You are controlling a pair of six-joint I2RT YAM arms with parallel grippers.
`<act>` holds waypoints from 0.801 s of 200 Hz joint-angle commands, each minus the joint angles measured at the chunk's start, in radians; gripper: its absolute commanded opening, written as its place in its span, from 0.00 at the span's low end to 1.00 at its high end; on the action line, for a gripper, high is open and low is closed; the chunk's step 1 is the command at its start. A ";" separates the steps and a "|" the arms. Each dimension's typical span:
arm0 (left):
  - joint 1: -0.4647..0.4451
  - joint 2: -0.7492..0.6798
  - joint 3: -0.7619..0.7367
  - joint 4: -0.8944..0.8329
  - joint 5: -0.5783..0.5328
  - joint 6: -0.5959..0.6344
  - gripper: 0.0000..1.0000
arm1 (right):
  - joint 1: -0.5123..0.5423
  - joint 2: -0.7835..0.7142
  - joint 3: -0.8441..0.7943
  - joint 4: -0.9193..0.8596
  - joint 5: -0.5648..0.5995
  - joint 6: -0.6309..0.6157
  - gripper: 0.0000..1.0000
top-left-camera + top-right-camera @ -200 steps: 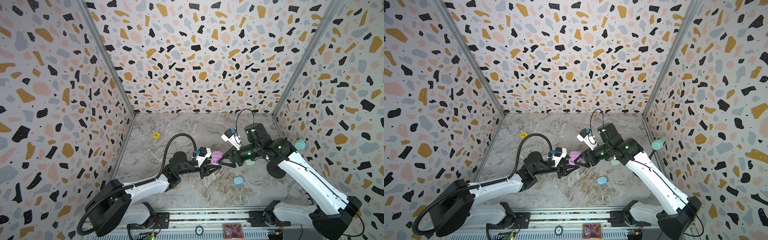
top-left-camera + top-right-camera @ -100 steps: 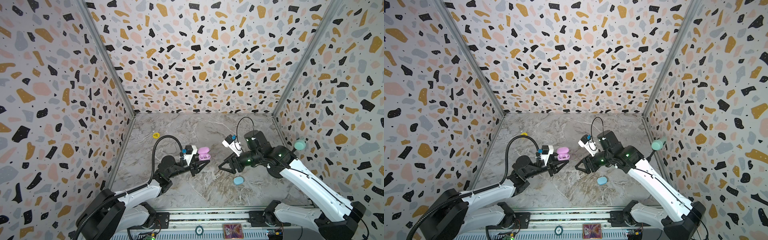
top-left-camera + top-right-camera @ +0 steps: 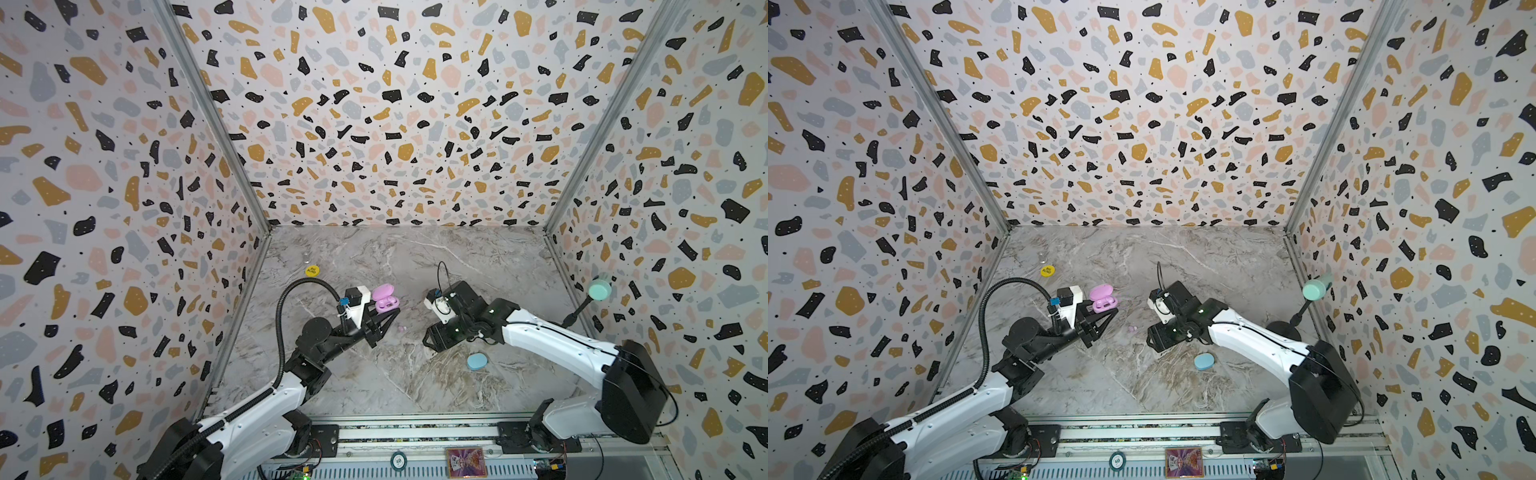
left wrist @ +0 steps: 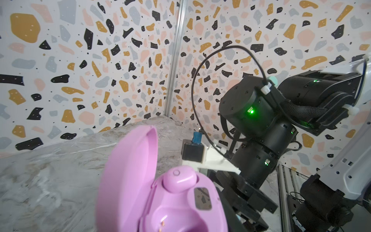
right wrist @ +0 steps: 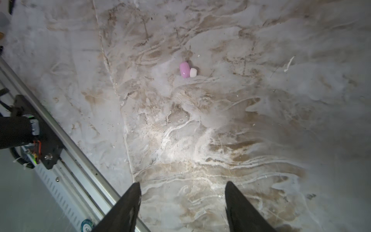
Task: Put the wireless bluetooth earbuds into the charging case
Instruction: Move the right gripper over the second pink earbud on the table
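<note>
My left gripper (image 3: 390, 311) is shut on an open pink charging case (image 3: 385, 298) (image 3: 1102, 299), held above the marble floor. In the left wrist view the case (image 4: 140, 180) has its lid up, one pink earbud (image 4: 179, 178) seated in it and the other socket empty. A second pink earbud with a white tip (image 5: 185, 70) lies loose on the floor (image 3: 401, 328) (image 3: 1132, 328) between the two grippers. My right gripper (image 5: 182, 185) (image 3: 428, 338) hovers open and empty a short way to the right of that bud.
A shut blue oval case (image 3: 476, 361) (image 3: 1204, 361) lies on the floor near the right arm. A mint-topped stand (image 3: 599, 289) is by the right wall. A yellow sticker (image 3: 312, 271) sits at the back left. The metal rail (image 5: 66, 152) runs along the front edge.
The grippers, which met at the pink case, have parted. My left arm carried the case to the left; my right gripper moved down and opened slightly.
</note>
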 commanded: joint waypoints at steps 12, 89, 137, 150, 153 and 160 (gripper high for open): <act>0.019 -0.065 -0.023 -0.015 -0.043 -0.016 0.33 | -0.004 0.135 0.115 0.048 0.008 -0.029 0.67; 0.025 -0.171 -0.042 -0.109 -0.074 0.000 0.33 | -0.019 0.421 0.337 0.077 -0.022 -0.047 0.63; 0.025 -0.180 -0.041 -0.122 -0.078 0.004 0.33 | -0.026 0.504 0.387 0.085 -0.081 -0.041 0.61; 0.026 -0.180 -0.041 -0.121 -0.078 0.006 0.33 | -0.023 0.509 0.385 0.091 -0.096 -0.037 0.61; 0.027 -0.180 -0.041 -0.121 -0.078 0.006 0.33 | -0.021 0.509 0.384 0.092 -0.100 -0.037 0.61; 0.027 -0.180 -0.043 -0.121 -0.078 0.005 0.33 | -0.018 0.511 0.382 0.092 -0.107 -0.038 0.61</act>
